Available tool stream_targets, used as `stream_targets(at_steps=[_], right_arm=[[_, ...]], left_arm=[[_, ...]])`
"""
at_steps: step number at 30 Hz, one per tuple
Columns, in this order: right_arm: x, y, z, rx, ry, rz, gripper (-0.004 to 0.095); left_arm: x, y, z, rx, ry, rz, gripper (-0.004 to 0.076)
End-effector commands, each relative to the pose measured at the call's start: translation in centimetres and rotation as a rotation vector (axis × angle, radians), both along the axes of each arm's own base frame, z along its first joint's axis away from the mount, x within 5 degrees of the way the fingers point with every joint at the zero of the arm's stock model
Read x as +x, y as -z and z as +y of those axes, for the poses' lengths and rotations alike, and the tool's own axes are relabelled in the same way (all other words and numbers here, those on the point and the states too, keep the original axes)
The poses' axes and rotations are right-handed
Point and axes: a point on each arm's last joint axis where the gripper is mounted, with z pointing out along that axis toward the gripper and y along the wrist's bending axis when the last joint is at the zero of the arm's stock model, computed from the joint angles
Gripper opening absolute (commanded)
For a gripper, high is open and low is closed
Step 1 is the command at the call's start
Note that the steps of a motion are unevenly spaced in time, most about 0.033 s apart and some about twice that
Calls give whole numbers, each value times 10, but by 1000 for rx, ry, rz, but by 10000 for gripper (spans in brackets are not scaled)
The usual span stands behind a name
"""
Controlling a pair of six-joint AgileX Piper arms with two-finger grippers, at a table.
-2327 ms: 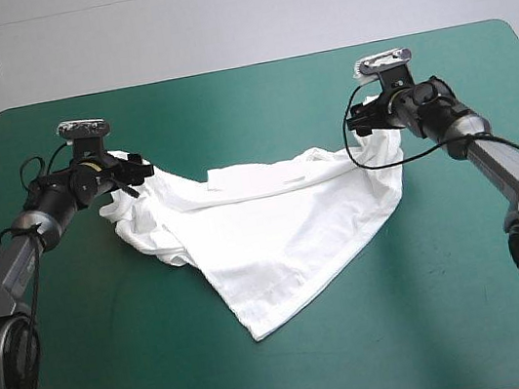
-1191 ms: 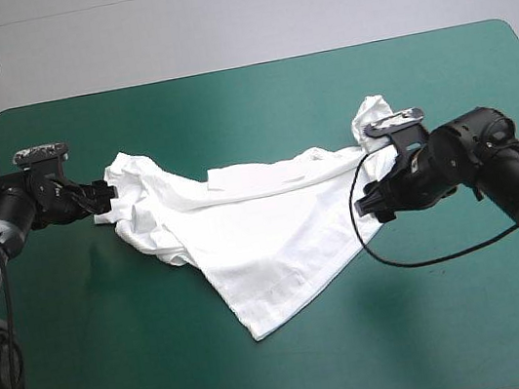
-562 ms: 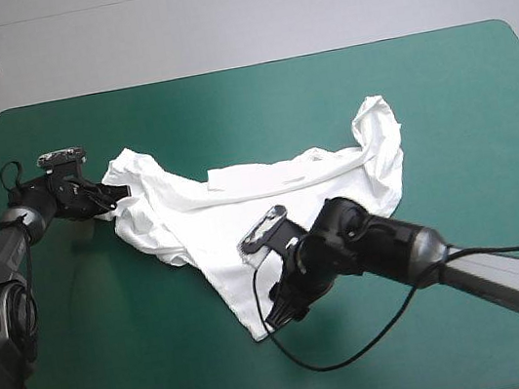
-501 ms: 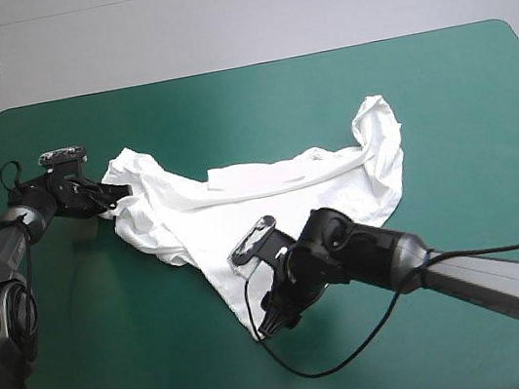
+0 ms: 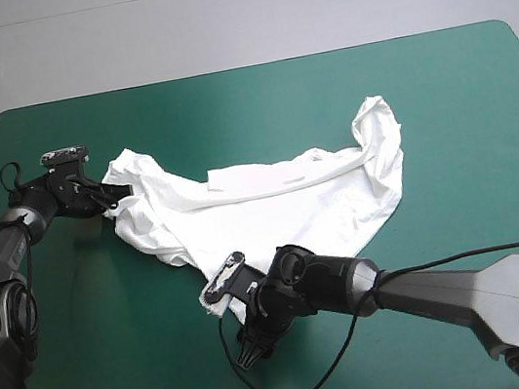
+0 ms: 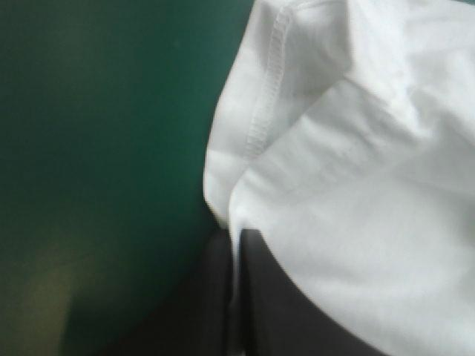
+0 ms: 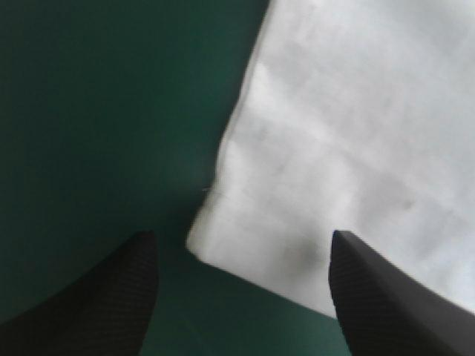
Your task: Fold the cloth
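The T-shirt [image 5: 281,206] is spread unevenly across the middle of the teal-green cover [image 5: 442,96], and its left side is bunched. That left edge is pinched by the left gripper [image 6: 235,245], its fingers pressed together on the cloth. The right gripper [image 7: 243,237] is held spread over the near corner. If it is lowered off-centre, only the cover may be caught. If the corner is pulled hard, the pinched edge may be dragged free.
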Motion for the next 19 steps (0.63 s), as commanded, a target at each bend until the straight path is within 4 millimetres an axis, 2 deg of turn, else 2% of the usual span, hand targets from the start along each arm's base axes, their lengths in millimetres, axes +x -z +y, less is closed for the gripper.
stream_targets(at_steps=[1, 7, 11, 13, 15, 18, 19], right_arm=[[-6, -24, 5, 110, -13, -8, 613], [-2, -11, 10, 72, -32, -19, 612], [-2, 15, 17, -1, -57, -1, 611], [-3, 30, 21, -44, -67, 14, 580], [-3, 42, 22, -84, -68, 36, 480], [-4, 47, 21, -118, -70, 49, 185], [-3, 47, 20, -128, -74, 45, 36]], left_arm=[[-2, -1, -2, -11, 5, 23, -8], [-2, -1, -2, -8, 8, 24, -8], [-2, -1, -2, -8, 8, 24, -8], [-2, -1, -2, -9, 7, 22, -8], [-2, -1, -2, -9, 7, 22, -8], [-2, -1, -2, -7, 8, 22, -8], [-2, -1, -2, -1, 11, 23, -8]])
